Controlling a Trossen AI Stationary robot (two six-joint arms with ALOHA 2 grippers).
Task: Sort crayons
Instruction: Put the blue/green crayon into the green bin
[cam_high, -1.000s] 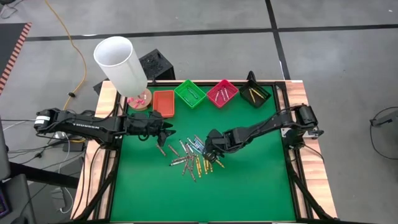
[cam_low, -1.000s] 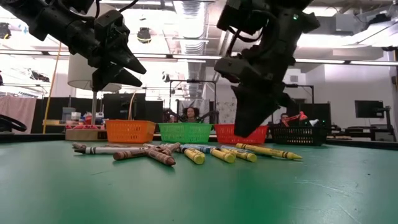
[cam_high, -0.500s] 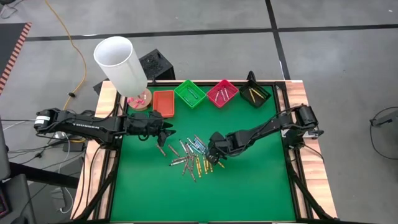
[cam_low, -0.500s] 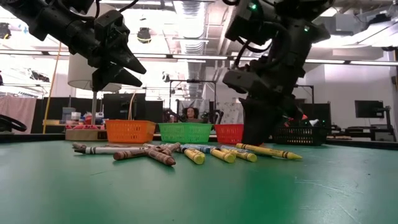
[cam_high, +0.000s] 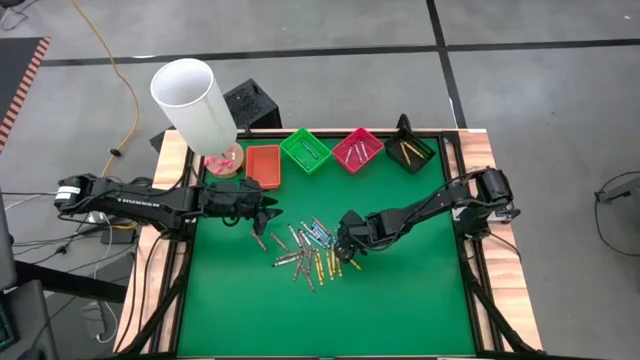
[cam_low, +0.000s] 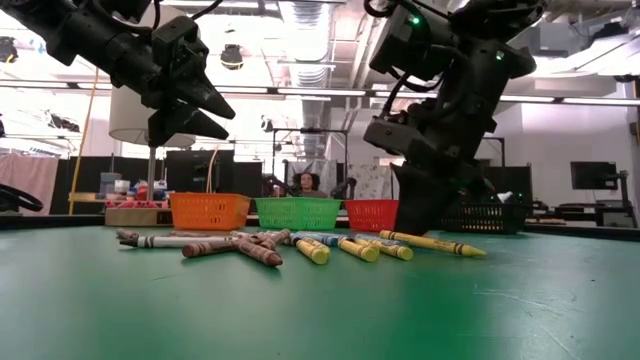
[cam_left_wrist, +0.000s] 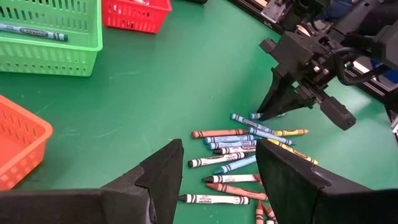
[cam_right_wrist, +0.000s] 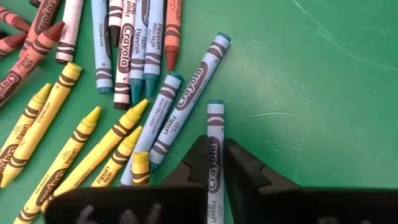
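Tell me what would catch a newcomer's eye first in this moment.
The heap of crayons scattered mid-mat, with the right gripper down at its edge, fingers pinching a blue crayon. Next, the row of trays along the far edge: orange tray, green tray, red tray, black tray. The left gripper hovers open, above the pile's other side.

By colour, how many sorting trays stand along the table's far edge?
orange tray: 1
green tray: 1
red tray: 1
black tray: 1
Total: 4
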